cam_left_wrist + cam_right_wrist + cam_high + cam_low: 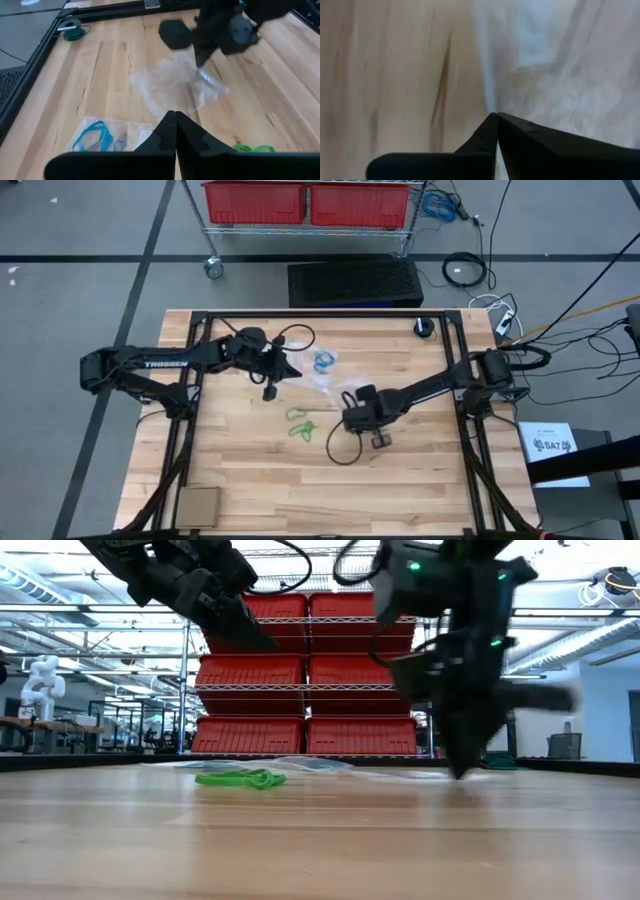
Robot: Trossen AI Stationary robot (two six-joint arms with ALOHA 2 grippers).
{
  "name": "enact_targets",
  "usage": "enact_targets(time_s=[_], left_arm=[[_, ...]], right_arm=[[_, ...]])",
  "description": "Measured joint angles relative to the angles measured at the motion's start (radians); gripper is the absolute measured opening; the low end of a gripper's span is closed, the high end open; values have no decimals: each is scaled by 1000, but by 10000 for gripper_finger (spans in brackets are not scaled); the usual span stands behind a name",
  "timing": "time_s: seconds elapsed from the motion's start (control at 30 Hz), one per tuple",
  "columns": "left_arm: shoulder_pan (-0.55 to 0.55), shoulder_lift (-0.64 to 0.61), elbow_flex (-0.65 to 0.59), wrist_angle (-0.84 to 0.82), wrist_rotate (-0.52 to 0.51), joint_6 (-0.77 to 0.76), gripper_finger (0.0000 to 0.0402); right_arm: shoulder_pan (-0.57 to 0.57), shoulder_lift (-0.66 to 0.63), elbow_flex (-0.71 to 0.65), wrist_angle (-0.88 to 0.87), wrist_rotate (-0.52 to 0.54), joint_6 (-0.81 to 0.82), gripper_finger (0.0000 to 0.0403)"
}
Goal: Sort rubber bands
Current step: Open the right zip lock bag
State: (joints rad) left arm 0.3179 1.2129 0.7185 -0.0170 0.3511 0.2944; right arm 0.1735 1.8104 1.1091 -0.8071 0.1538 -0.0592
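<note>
Left claw (175,116) hovering above table (400,480), fingers pressed together, gripping nothing. Right claw (497,116) reaching down to table at edge of clear bag (175,82), fingers closed; whether pinching bag, cannot tell. Green bands (298,423) lying loose on table near right claw. Blue bands (95,137) sitting inside second bag (131,131) just beside left claw.

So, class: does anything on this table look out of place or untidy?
Nothing looks damaged or spilled. The green bands lie loose on the bare wood, while the blue bands sit on a clear bag. A second clear bag lies crumpled mid-table, the right tool down at its edge.
</note>
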Motion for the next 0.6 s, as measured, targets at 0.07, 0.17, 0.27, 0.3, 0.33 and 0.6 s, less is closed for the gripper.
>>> enact_targets(time_s=[0.07,0.17,0.27,0.3,0.33,0.6], left_arm=[[3,0,0,0,0,-9,2],[18,0,0,10,-10,-59,1],[46,0,0,17,-54,-169,1],[56,0,0,18,-68,-207,1],[67,0,0,19,-72,-237,1],[132,0,0,18,-97,-325,1]], right_arm=[[-15,-43,0,-52,-5,99,22],[-49,-116,1,-82,-1,310,54],[-108,-173,-2,-52,5,669,91],[-124,-182,-11,-19,19,793,102],[-137,-185,-22,7,36,895,112],[-147,-66,-86,288,57,987,78]])
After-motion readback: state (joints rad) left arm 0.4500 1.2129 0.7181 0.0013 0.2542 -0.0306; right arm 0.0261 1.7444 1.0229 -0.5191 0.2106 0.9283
